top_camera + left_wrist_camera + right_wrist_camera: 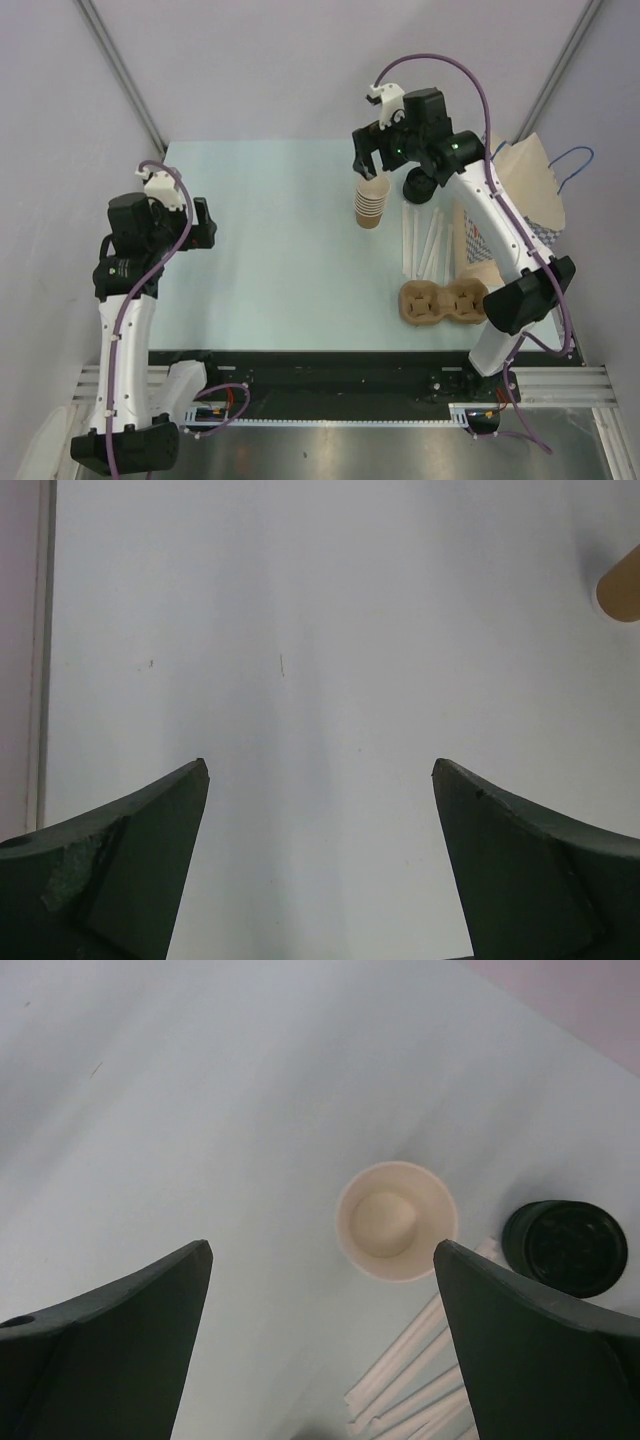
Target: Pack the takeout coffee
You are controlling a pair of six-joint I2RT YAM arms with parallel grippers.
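Pale blue table fills the booth, a kraft paper bag at its right edge, a pulp cup carrier nearer. Both claws gape wide, holding nothing: left gripper over the tabletop, right gripper above the stack of lidless cups. A pile of black lids stands just beside that stack; I'd lower the right claw to the cups, then close gently on one.
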